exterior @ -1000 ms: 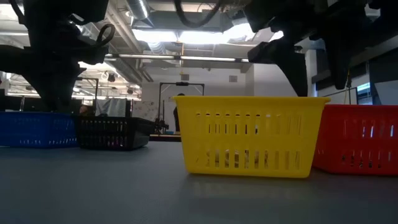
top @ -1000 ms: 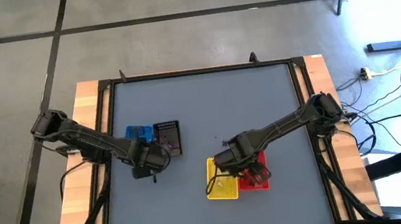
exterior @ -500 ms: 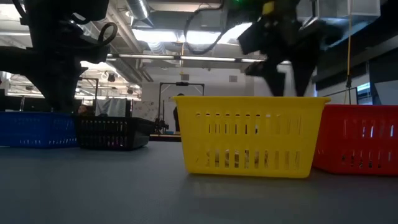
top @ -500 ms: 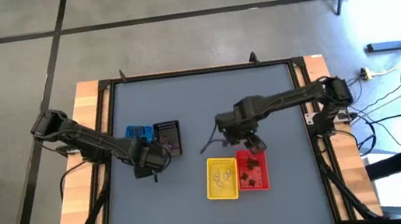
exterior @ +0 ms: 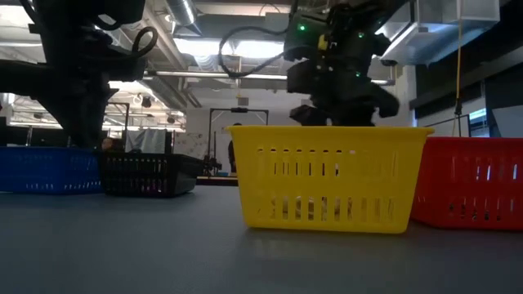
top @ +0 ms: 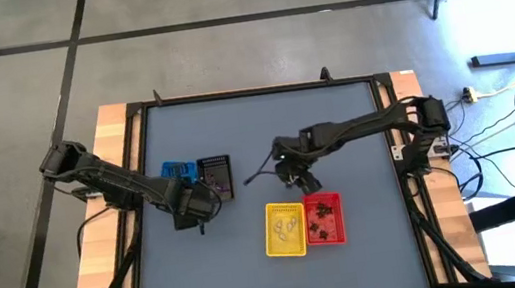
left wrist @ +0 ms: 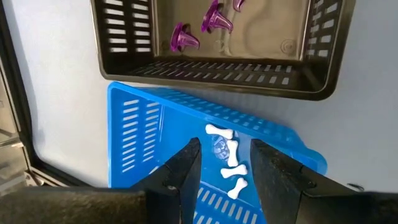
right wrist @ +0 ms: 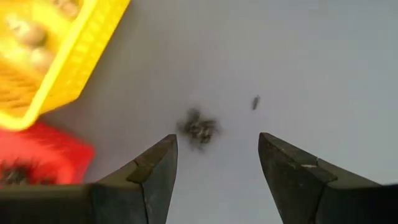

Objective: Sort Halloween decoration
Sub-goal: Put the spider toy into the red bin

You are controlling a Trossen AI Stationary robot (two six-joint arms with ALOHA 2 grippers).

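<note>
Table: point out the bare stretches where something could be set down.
The table is bare along its far edge and between the black basket and the yellow basket. It is crowded at the right gripper, over a dark trinket beside the red basket.

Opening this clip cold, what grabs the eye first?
Four small mesh baskets in two pairs: the yellow basket touching the red basket near the front, the blue basket beside the black basket at left. The right gripper, open, hangs over a dark trinket loose on the table; the left gripper hangs open over the blue basket's white bones.
</note>
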